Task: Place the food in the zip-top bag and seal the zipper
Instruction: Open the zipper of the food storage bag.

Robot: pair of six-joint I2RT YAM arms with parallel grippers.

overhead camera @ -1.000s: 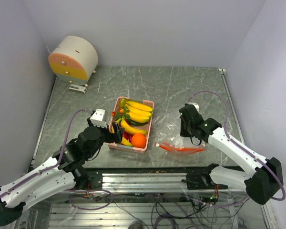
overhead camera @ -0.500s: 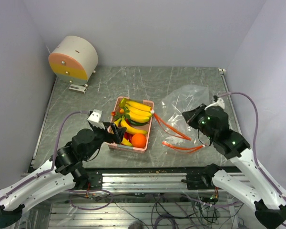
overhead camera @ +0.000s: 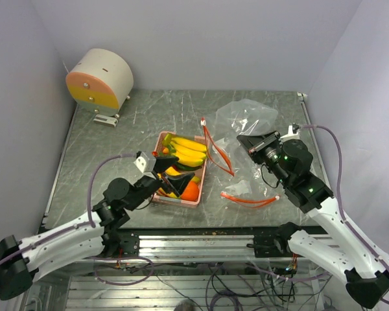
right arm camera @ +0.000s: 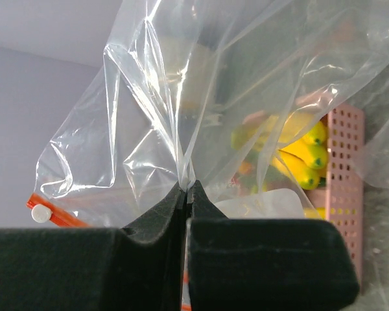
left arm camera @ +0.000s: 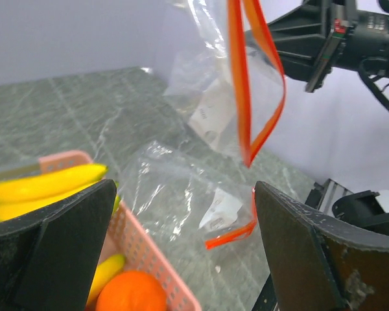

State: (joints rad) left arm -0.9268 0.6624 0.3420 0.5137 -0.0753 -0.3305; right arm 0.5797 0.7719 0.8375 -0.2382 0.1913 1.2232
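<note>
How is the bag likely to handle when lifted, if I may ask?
Probably very floppy: the bag crumples where the right gripper pinches it. Likely light, as one thin pinch seems to hold it up. Its zipper droops in loops, so the mouth may sag shut.

Overhead view from high at near edge, wrist views close, all sharing zip-top bag (overhead camera: pixel 249 115), pink tray (overhead camera: pixel 181 203)

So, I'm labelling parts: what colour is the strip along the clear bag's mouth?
Orange-red; the zipper shows best in the left wrist view.
</note>
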